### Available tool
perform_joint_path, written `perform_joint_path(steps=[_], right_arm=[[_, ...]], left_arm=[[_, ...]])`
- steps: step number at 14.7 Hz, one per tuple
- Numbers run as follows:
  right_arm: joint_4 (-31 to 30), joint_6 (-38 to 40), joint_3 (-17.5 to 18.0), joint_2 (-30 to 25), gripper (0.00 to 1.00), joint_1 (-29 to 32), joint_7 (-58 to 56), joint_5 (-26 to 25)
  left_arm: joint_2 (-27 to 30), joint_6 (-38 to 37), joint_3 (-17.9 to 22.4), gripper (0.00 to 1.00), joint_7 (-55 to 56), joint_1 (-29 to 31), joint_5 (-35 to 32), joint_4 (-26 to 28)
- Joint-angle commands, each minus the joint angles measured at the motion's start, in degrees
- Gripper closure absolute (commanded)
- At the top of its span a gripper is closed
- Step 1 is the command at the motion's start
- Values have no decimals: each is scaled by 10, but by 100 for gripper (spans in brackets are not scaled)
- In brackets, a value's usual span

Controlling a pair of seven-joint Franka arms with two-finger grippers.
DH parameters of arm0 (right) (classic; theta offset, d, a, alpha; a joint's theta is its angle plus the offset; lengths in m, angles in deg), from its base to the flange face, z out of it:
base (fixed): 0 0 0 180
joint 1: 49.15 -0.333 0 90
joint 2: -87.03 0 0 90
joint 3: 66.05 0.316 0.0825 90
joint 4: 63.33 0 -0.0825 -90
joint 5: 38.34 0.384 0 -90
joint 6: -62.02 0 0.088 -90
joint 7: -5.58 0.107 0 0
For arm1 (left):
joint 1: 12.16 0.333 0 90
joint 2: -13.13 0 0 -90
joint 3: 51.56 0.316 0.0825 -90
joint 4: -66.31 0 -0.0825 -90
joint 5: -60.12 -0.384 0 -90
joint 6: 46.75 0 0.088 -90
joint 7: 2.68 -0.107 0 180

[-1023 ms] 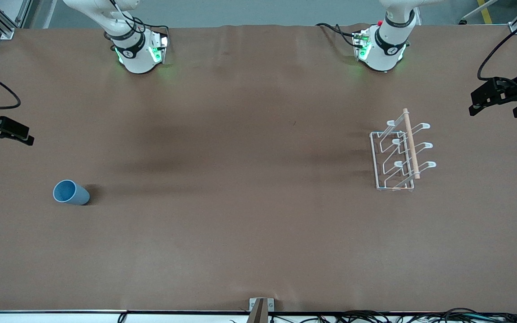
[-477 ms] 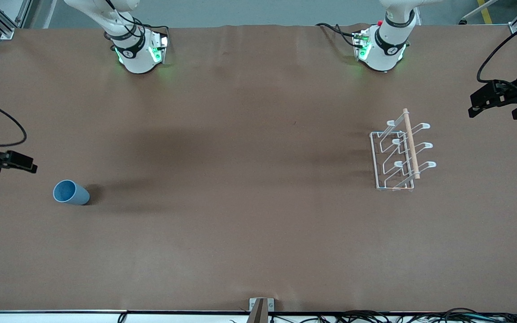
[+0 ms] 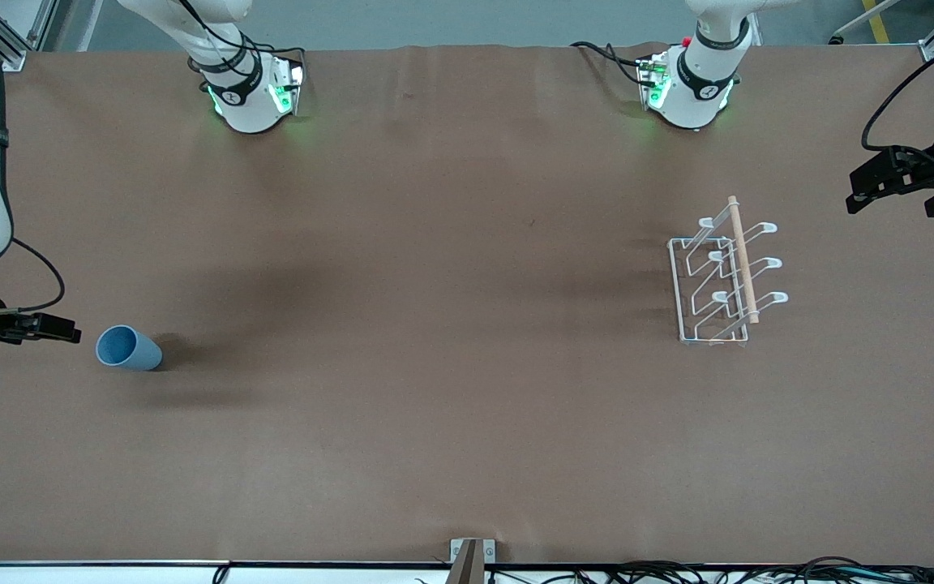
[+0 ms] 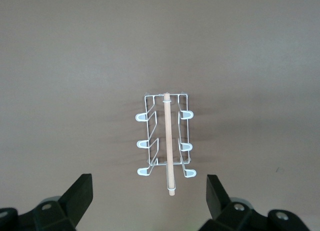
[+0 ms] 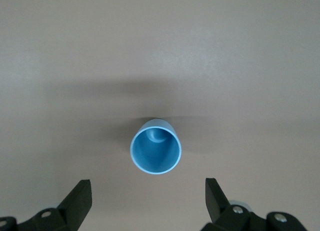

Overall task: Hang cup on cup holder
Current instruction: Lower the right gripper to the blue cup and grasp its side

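Right gripper point(image 5: 147, 183): jaws spread wide, nothing held, up over the table point(image 3: 467, 405) at the right arm's end. In the right wrist view, straight ahead between the two fingers point(image 5: 80, 193) and clear of both: the cup point(image 5: 155, 152). No contact yet. Seen from the front, just beside the cup and a little higher than it.

Cup: light blue, plain, smooth, no handle, slightly tapered. Standing upright by the look of it, mouth up, inside bottom visible through the opening, so long axis vertical. Alone on the brown table cover, nearer the front camera than either base.

Left gripper point(image 4: 149, 177): likewise wide open and empty, waiting over the left arm's end of the table, looking down on the rack point(image 4: 166, 143).

Rack: white wire, rectangular base, six looped prongs in two rows of three, light wooden rod point(image 4: 168, 141) along the top. Long axis running from the bases toward the front camera. All prongs bare. Well apart from the cup, at the table's left-arm end.

Nearer arm for the pick: plainly the right. Likely next: lower around the cup's wall and close across its width.
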Motion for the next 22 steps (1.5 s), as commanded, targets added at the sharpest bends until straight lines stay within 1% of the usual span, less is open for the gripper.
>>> perform_joint_path(steps=[1,4,8,10,11,12,13,14,15,16,18,19,20,21,22], right_arm=[[-25,-34,7,10,1,19,-34,1],[-87,-116,9,16,0,36,-45,2],[-97,-137,9,46,1,42,-46,2],[-98,-137,9,51,3,43,-46,2],[-98,-137,9,55,9,43,-46,2],[-97,-138,9,60,20,44,-46,2],[-96,-140,10,68,36,43,-45,3],[-97,-147,10,76,44,44,-46,8],[-97,-149,10,77,49,44,-46,24],[-98,-149,9,78,51,43,-46,33],[-102,-149,10,82,51,44,-46,34],[-102,-149,10,82,60,43,-46,34],[-102,-149,10,82,75,43,-45,35],[-102,-149,10,82,85,43,-45,37],[-102,-149,10,82,89,44,-45,51]], left_arm=[[-5,-11,-3,0,-4,6,8,-15],[-5,-11,-3,0,-6,7,8,-15],[-5,-11,-3,0,-7,7,8,-15],[-5,-11,-3,0,-6,7,8,-15],[-5,-11,-3,0,-6,7,8,-15],[-5,-12,-3,0,-5,7,8,-15],[-5,-12,-3,0,-6,8,8,-14],[-5,-12,-3,0,-6,8,8,-15],[-5,-12,-3,0,-6,11,8,-14],[-5,-12,-3,0,-8,16,8,-14],[-5,-12,-3,0,-8,17,8,-14],[-5,-12,-3,0,-8,17,8,-14],[-5,-12,-3,0,-8,17,8,-14],[-5,-12,-3,0,-8,17,8,-15],[-5,-12,-3,0,-8,17,8,-14]])
